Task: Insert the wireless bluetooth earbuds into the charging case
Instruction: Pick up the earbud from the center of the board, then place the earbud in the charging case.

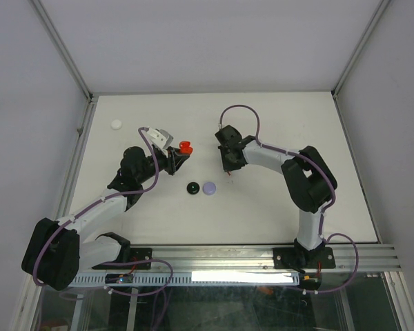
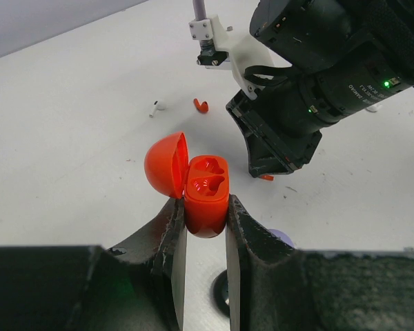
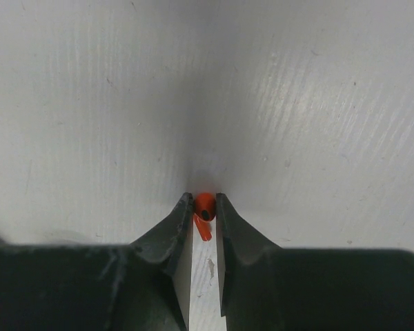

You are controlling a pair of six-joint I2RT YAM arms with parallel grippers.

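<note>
White table (image 3: 90,103) bears a tiny red stemmed earbud (image 3: 205,205).

Case (image 2: 207,198) in left claw (image 2: 205,204); earbud (image 3: 205,205) in right claw (image 3: 204,201), right of case.

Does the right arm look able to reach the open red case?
Probably yes: the left tool holds the red plastic charging case nearby, lid open; nothing stands between it and the right tool gripping a red earbud.
</note>
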